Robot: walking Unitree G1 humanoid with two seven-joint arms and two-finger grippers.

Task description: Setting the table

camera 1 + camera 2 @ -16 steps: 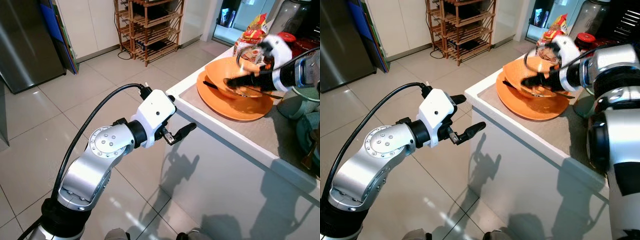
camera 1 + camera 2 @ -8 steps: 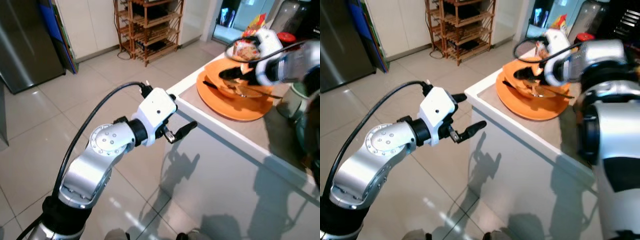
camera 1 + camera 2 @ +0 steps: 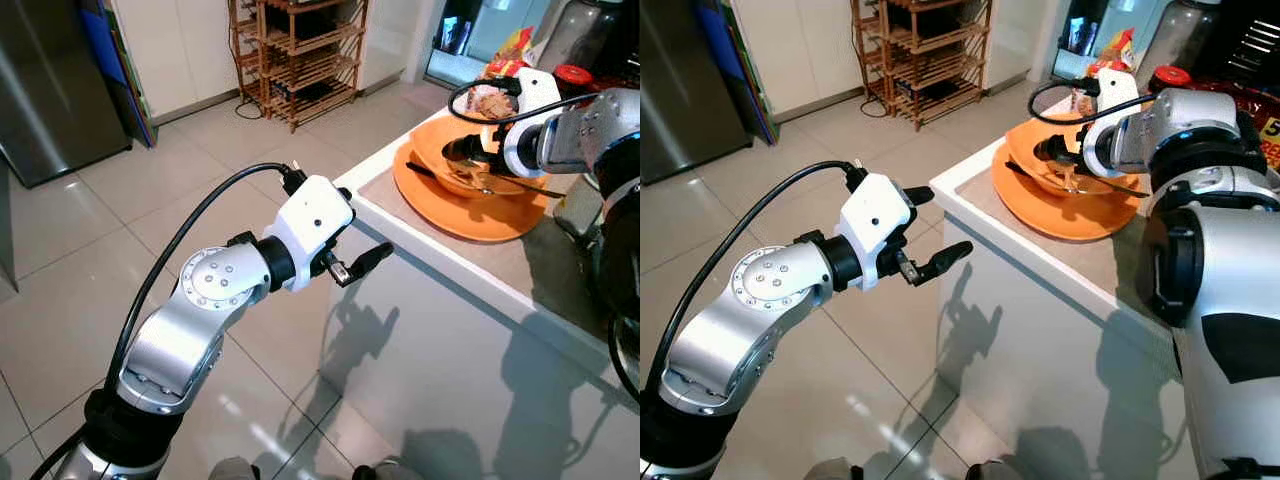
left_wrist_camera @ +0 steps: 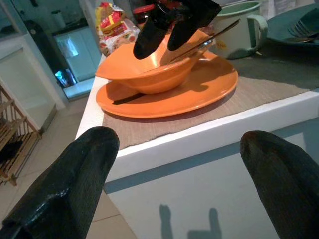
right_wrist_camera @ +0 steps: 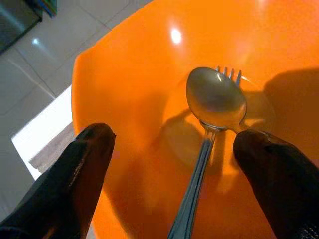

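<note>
An orange bowl [image 3: 432, 160] sits on an orange plate [image 3: 470, 218] near the corner of the white counter. A spoon [image 5: 216, 97] lies inside the bowl on top of a fork [image 5: 230, 73], their handles sticking out over the rim. My right gripper [image 5: 175, 145] hangs open just above the bowl, one finger on each side of the spoon's handle, with nothing held. My left gripper [image 3: 937, 222] is open and empty in the air in front of the counter's corner, facing the plate [image 4: 199, 89] and bowl [image 4: 149, 74].
A beige placemat [image 4: 279, 79] lies under the plate. Behind stand a green mug [image 4: 239, 25], a snack bag [image 4: 114, 27] and a teal plate [image 4: 299, 25]. Tiled floor lies left of the counter, with a wooden rack [image 3: 300, 50] and a fridge [image 3: 50, 80] farther off.
My right gripper shifted above the bowl and now hangs steady over it with its fingers pointing in. The left arm has barely moved.
</note>
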